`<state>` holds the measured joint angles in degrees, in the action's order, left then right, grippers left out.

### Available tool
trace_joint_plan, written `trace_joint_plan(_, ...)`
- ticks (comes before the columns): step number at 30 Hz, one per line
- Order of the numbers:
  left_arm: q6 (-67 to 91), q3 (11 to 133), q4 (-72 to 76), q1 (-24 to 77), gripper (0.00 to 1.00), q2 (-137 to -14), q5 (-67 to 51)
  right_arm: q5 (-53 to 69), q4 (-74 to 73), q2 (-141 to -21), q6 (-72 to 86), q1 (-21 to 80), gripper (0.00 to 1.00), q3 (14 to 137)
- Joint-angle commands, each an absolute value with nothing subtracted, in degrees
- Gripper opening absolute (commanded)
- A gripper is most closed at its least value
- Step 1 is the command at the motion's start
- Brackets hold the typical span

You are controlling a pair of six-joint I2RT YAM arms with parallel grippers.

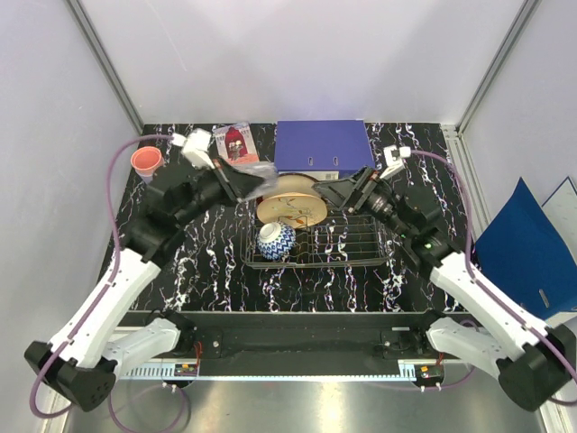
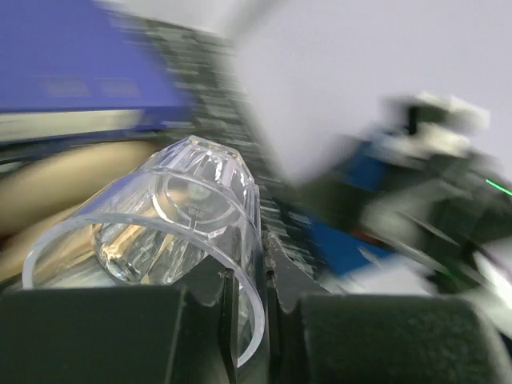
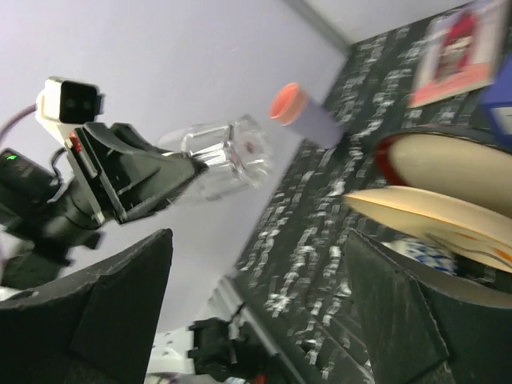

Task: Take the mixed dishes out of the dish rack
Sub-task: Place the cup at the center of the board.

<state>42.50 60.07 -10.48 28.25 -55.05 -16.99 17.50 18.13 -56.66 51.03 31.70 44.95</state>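
My left gripper (image 1: 245, 180) is shut on the rim of the clear glass (image 1: 257, 175), holding it on its side in the air over the rack's far left corner. In the left wrist view the fingers (image 2: 288, 296) pinch the glass wall (image 2: 184, 216). The dish rack (image 1: 361, 244) holds a blue-white bowl (image 1: 276, 241), a cream painted plate (image 1: 290, 213) on edge and a red-rimmed cream bowl (image 1: 293, 188). My right gripper (image 1: 335, 193) is open and empty just right of the plate (image 3: 424, 218). The right wrist view also shows the glass (image 3: 228, 156). A pink cup (image 1: 146, 161) stands at the far left.
A blue binder (image 1: 323, 147) lies behind the rack, with a small picture card (image 1: 236, 142) to its left. Another blue binder (image 1: 527, 244) leans against the right wall. White walls close the table on three sides.
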Motion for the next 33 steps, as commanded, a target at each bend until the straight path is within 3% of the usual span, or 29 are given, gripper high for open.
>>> trace_joint_plan(1, 34.9, 68.5, -39.1, 20.6, 0.00, -55.0, 12.7, 3.6, -2.9, -52.3, 41.2, 31.6, 0.95, 49.0)
trace_joint_plan(5, 33.8, 71.6, -50.0, 11.6, 0.00, -58.2, 19.7, 1.0, -6.3, -50.1, 40.1, 31.6, 0.95, 47.8)
trace_joint_plan(13, 34.3, 71.3, -53.4, 3.3, 0.00, -70.7, 28.1, -1.1, -9.3, -49.0, 37.9, 31.6, 0.95, 47.1)
trace_joint_plan(23, 34.6, 80.2, -51.9, -10.4, 0.00, -92.4, 21.3, -1.2, -9.5, -46.0, 36.1, 31.6, 0.95, 43.3)
trace_joint_plan(33, 34.5, 85.2, -49.4, -15.7, 0.00, -103.4, 19.3, -3.1, -11.9, -44.6, 34.0, 31.6, 0.95, 42.5)
